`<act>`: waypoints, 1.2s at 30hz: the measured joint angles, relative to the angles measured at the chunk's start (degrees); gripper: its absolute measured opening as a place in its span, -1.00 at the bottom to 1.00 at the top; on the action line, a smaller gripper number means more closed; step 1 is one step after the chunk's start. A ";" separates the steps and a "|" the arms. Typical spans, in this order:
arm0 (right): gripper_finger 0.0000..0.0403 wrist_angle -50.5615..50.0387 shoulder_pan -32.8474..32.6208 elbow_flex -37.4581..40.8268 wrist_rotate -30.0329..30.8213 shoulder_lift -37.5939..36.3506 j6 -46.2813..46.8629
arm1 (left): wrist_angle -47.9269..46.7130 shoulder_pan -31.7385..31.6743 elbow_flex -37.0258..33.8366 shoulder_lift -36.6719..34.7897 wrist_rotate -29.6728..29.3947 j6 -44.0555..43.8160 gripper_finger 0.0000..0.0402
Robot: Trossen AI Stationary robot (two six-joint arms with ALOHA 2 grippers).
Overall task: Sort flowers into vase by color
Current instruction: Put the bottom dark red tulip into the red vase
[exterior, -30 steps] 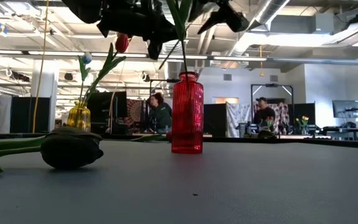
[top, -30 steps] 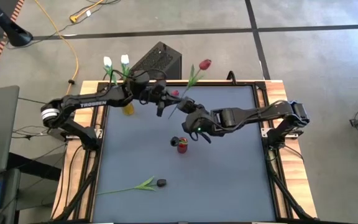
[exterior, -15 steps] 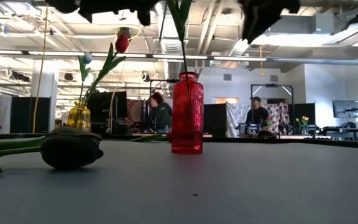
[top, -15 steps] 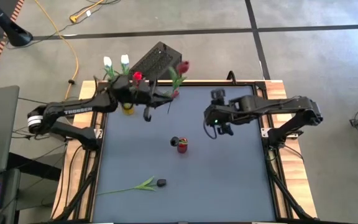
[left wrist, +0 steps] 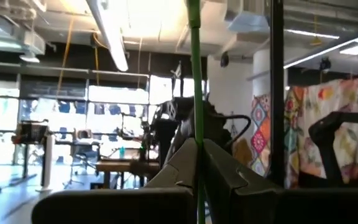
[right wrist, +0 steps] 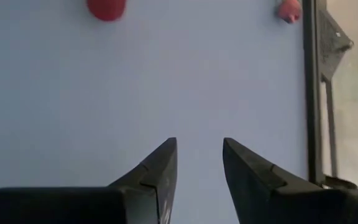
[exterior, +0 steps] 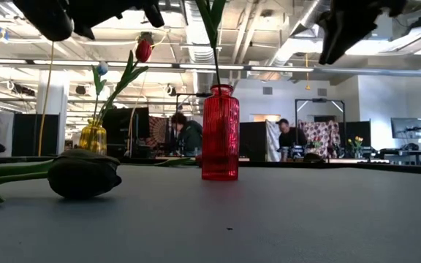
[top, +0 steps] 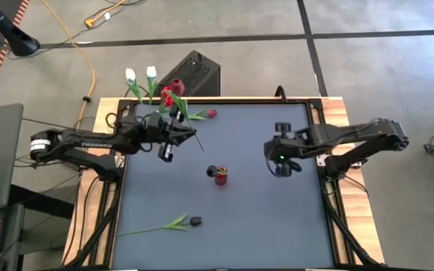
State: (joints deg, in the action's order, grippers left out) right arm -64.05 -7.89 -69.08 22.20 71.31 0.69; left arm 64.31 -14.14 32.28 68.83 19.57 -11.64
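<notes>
The left gripper is hanging above the table's far left part, its fingers clamped on the thin green stem of a red tulip, whose bud is reaching out beyond the gripper past the table's far edge. Just beside that gripper, toward the left rim, a yellow vase is standing with two white tulips in it, and another small red bud is showing a little to the gripper's other side near the far edge. The right gripper is hovering over the right half of the table with nothing between its fingers, which are standing apart with a bare gap of tabletop between them. The red vase is standing upright between the two grippers, slightly nearer the front than either, with a green stem rising out of it in the low view and a dark bud touching or just beside its mouth from above. Well away from both grippers, toward the front left, a near-black tulip is lying flat on the table with its stem and leaves stretching toward the left edge. People are standing in the room behind the table.
</notes>
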 joint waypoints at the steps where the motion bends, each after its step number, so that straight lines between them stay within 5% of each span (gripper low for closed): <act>1: -0.24 1.52 -0.63 1.70 0.00 -1.30 0.48 | 0.21 1.37 0.04 0.42 -1.85 1.11 -1.00; 11: -0.32 15.35 -5.05 15.42 0.08 -10.64 0.61 | 2.01 9.35 0.06 7.35 -17.27 6.32 -1.00; 20: -0.34 30.03 -5.57 21.86 0.13 -10.51 6.55 | 12.39 9.25 0.08 17.32 -17.90 2.66 -1.00; 29: -0.34 45.49 -4.20 24.95 -1.87 -3.46 0.47 | 13.51 9.25 0.06 23.22 -19.93 1.11 -1.00; 36: -0.34 46.91 -3.45 25.37 -2.67 1.75 0.34 | 16.35 9.23 0.08 23.44 -17.49 -2.10 -1.00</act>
State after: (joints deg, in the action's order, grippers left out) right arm -17.14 -11.35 -43.70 19.53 73.05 1.03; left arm 80.66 -4.91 32.36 92.27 2.08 -13.74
